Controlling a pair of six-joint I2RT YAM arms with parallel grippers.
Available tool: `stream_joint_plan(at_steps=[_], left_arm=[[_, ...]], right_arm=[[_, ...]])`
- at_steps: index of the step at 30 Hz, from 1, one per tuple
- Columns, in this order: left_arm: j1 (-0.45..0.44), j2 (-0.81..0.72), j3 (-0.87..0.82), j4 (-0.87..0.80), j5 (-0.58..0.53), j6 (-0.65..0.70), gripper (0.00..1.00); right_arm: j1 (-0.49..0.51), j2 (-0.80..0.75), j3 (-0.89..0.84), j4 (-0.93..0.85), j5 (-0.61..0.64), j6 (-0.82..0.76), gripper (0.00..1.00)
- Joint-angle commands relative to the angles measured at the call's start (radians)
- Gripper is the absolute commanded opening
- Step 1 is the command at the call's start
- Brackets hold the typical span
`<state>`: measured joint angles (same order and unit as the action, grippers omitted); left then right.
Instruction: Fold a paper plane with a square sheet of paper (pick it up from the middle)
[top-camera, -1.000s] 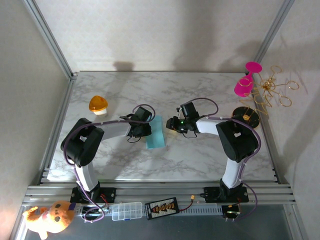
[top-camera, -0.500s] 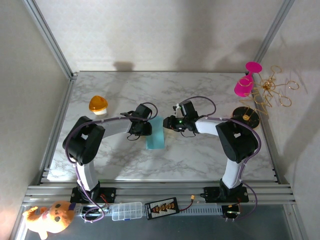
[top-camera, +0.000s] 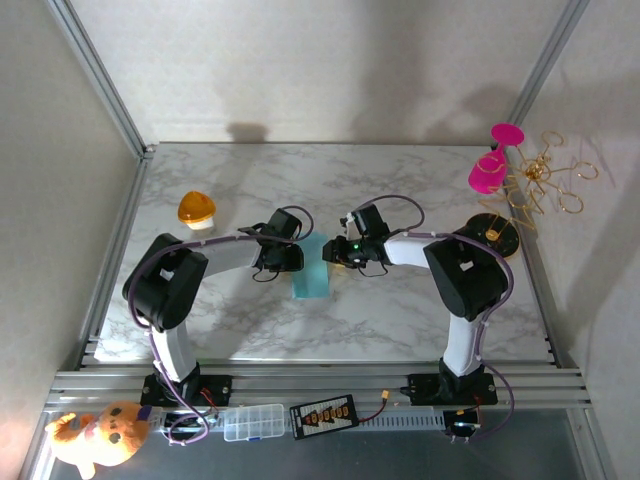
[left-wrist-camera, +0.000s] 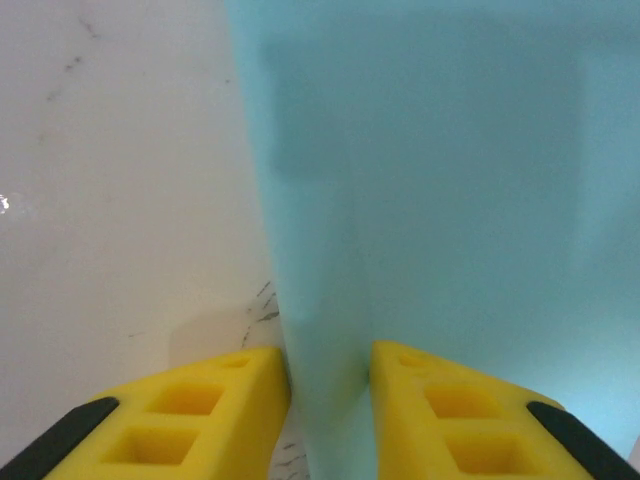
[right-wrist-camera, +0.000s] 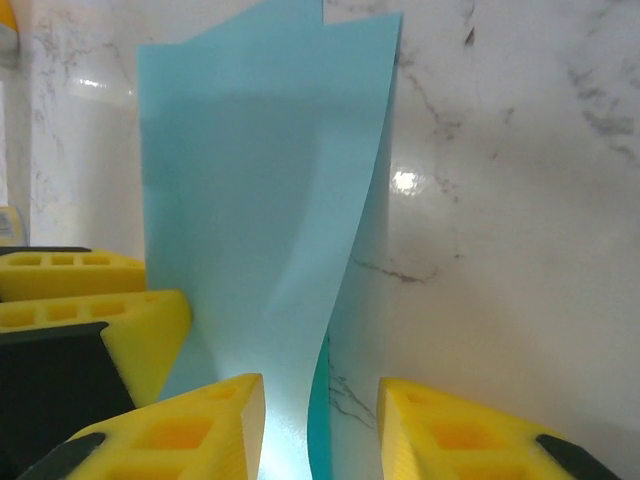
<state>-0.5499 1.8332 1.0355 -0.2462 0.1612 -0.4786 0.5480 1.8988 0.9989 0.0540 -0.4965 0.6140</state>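
Closing in from the right, the right fingers (right-wrist-camera: 190, 430) now straddle the paper's (right-wrist-camera: 250, 200) lifted edge, parted, not pinching. The left fingers (left-wrist-camera: 200, 420) stand parted astride the opposite edge. With the paper between both, a pinch for the next fold looks ready.

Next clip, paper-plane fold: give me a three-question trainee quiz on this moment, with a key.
1. In the left wrist view, what colour are the fingers either side of the teal paper?
2. True or false: the orange dome-shaped object sits on the paper.
3. From above, the paper lies: a) between left hand and right hand; b) beside the arm bases; c) off the table.
Key: 1 yellow; 2 false; 3 a.
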Motion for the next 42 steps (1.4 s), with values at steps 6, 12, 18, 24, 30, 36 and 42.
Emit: stream_joint_plan(at_steps=[6,12,18,24,30,36,42], left_arm=[[0.012,0.069,-0.058,0.074,0.008,-0.012,0.31],[0.02,0.047,-0.075,0.096,0.025,-0.018,0.31],[0.025,0.043,-0.083,0.103,0.035,-0.02,0.31],[0.051,-0.031,-0.097,0.113,0.044,-0.037,0.35],[0.114,-0.182,-0.189,0.208,0.081,-0.12,0.45],[0.168,-0.294,-0.33,0.311,0.118,-0.228,0.56],[0.165,-0.313,-0.381,0.396,0.22,-0.3,0.66]], right_arm=[[0.011,0.029,0.032,-0.002,-0.091,0.0,0.3],[0.011,0.035,0.041,-0.002,-0.098,-0.008,0.28],[0.01,0.05,0.038,0.006,-0.105,-0.021,0.23],[0.011,0.017,0.041,0.009,-0.097,-0.04,0.12],[0.01,-0.043,0.042,0.03,-0.138,-0.027,0.02],[0.026,-0.041,0.065,0.038,-0.169,-0.005,0.0],[0.053,0.011,0.111,0.008,-0.15,-0.007,0.0]])
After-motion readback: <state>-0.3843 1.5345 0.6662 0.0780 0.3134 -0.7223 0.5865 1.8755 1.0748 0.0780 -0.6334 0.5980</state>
